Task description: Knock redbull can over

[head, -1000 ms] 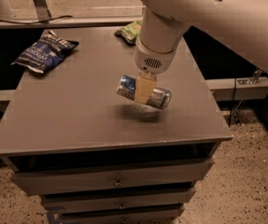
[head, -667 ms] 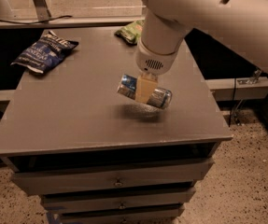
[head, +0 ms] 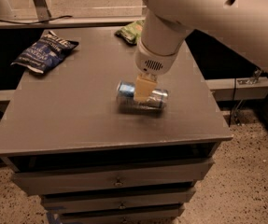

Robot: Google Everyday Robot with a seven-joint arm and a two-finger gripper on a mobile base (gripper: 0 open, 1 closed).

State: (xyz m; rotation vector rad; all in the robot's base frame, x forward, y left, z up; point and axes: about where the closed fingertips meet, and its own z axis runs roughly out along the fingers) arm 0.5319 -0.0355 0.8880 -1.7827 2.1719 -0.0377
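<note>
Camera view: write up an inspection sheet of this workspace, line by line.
Surface: grey cabinet top, flat.
Job's things: redbull can horizontal, on its side, right of centre.
Clutter: dark blue snack bag at back left corner; green snack bag at back edge, partly behind the arm.
Grippers: gripper down at the can's middle, in front of it.
Cables: dark cable behind the cabinet.
Surroundings: drawers shut; speckled floor.

No legible lettering on redbull can point(head: 158, 97) beneath the tool point(head: 142, 96).
</note>
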